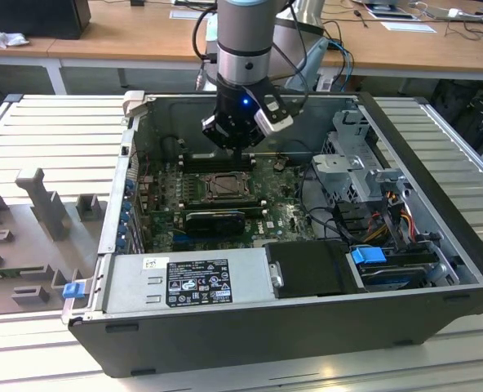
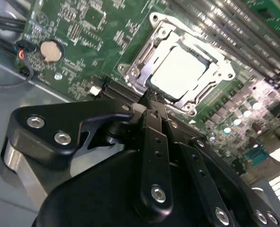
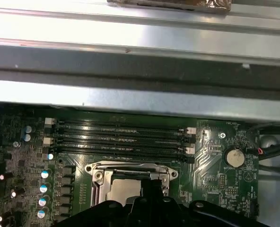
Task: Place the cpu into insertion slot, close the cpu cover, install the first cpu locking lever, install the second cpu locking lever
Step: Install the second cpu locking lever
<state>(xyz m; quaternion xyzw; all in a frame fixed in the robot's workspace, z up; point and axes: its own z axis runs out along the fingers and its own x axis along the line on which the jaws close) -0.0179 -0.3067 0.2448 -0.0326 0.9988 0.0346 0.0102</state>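
End effector (image 2: 152, 97) above covered cpu (image 2: 183, 71), memory slots (image 3: 123, 135) beside

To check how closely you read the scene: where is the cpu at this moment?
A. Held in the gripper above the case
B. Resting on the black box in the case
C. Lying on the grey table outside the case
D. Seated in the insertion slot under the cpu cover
D: in the second wrist view the pale cpu lies in the insertion slot, showing through the window of the lowered cpu cover.

Pale silver cpu (image 2: 182, 71), green motherboard (image 2: 83, 42), black gripper (image 2: 152, 101).
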